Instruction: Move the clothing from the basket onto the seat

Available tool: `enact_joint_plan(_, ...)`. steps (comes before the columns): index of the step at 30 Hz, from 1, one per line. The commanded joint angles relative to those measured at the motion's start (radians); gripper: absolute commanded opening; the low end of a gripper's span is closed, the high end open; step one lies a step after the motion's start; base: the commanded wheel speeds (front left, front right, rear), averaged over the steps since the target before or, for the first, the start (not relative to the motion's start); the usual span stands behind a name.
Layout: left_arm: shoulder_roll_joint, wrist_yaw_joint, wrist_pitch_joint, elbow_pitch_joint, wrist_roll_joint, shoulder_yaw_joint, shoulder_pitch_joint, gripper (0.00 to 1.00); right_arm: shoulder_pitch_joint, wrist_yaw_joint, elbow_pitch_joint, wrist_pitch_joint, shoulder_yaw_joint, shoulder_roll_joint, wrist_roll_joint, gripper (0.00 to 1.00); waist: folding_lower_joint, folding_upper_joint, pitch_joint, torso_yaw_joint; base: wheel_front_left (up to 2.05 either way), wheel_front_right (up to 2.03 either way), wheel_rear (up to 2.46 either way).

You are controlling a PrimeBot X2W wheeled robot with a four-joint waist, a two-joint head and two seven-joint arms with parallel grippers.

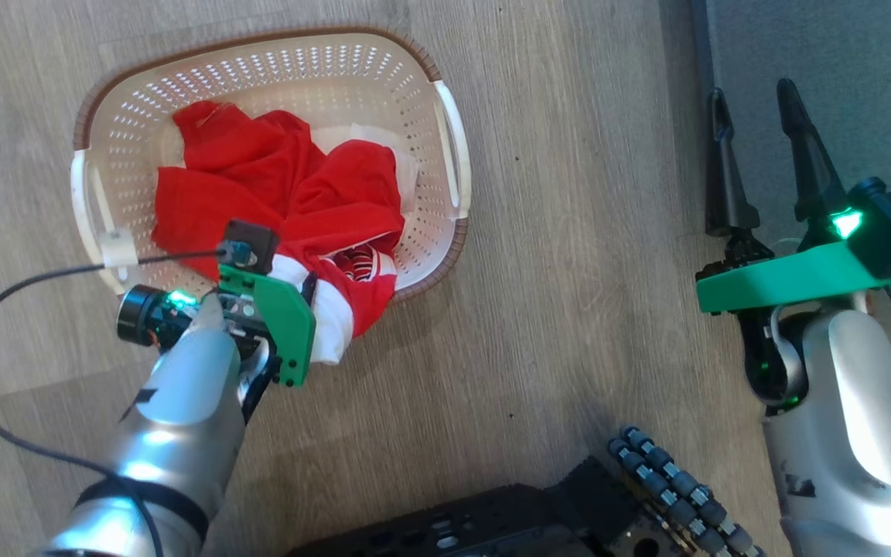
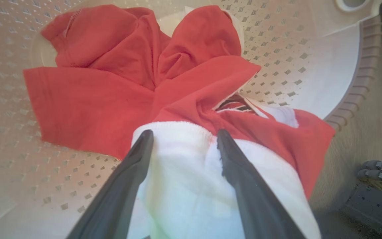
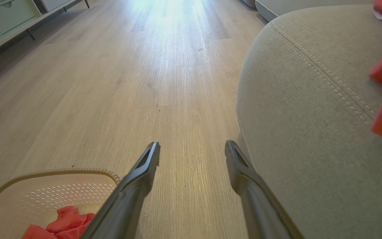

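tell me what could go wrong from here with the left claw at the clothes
The left claw stands open around only the white edge of the clothing draped over the basket rim; a thin pinch there may slip.
The red pieces lie tangled; lifting one could drag the rest out or tip the basket.
The seat is across bare floor to the right; hanging fabric might drop short.
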Motion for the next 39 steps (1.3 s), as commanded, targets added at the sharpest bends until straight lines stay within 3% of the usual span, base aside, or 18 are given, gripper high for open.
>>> enact_joint_plan(1, 0.007, -0.005, 0.013, 0.006, -0.014, 0.019, -0.002, 1.0, 0.019, 0.007, -0.032, -0.009, 0.02, 0.001, 0.007, 1.0, 0.0, 0.0, 0.004, -0.001, 0.0, 0.0, 0.0)
enact_joint_plan(14, 0.003, -0.02, 0.074, 0.097, -0.029, -0.012, -0.082, 1.0, 0.005, 0.007, -0.049, -0.009, 0.026, 0.001, 0.015, 1.0, 0.0, 0.0, 0.051, -0.008, 0.0, 0.0, 0.0)
enact_joint_plan(15, 0.003, -0.022, 0.08, 0.103, -0.031, -0.014, -0.087, 0.92, 0.005, 0.007, -0.049, -0.009, 0.028, 0.001, 0.015, 1.0, 0.0, 0.0, 0.051, -0.009, 0.0, 0.0, 0.0)
enact_joint_plan(16, 0.003, -0.024, 0.082, 0.108, -0.033, -0.016, -0.092, 0.45, 0.004, 0.007, -0.048, -0.009, 0.03, 0.001, 0.016, 1.0, 0.0, 0.0, 0.051, -0.011, 0.0, 0.0, 0.0)
enact_joint_plan(17, 0.003, -0.027, 0.085, 0.112, -0.034, -0.02, -0.096, 0.14, 0.002, 0.007, -0.047, -0.009, 0.031, 0.001, 0.017, 1.0, 0.0, 0.0, 0.05, -0.012, 0.0, 0.0, 0.0)
enact_joint_plan(18, 0.002, -0.03, 0.09, 0.116, -0.036, -0.024, -0.098, 0.0, 0.001, 0.007, -0.048, -0.009, 0.032, 0.001, 0.018, 1.0, 0.0, 0.0, 0.049, -0.013, 0.0, 0.0, 0.0)
enact_joint_plan(27, -0.001, -0.048, 0.035, 0.099, -0.079, -0.043, -0.1, 0.0, 0.01, 0.007, -0.037, -0.009, 0.014, 0.001, 0.013, 1.0, 0.0, 0.0, -0.006, -0.005, 0.0, 0.0, 0.0)
enact_joint_plan(39, -0.002, -0.052, -0.174, 0.016, -0.224, 0.027, 0.016, 0.0, 0.085, 0.007, -0.001, -0.009, -0.019, 0.001, -0.044, 1.0, 0.0, 0.0, -0.256, 0.105, 0.0, 0.0, 0.0)
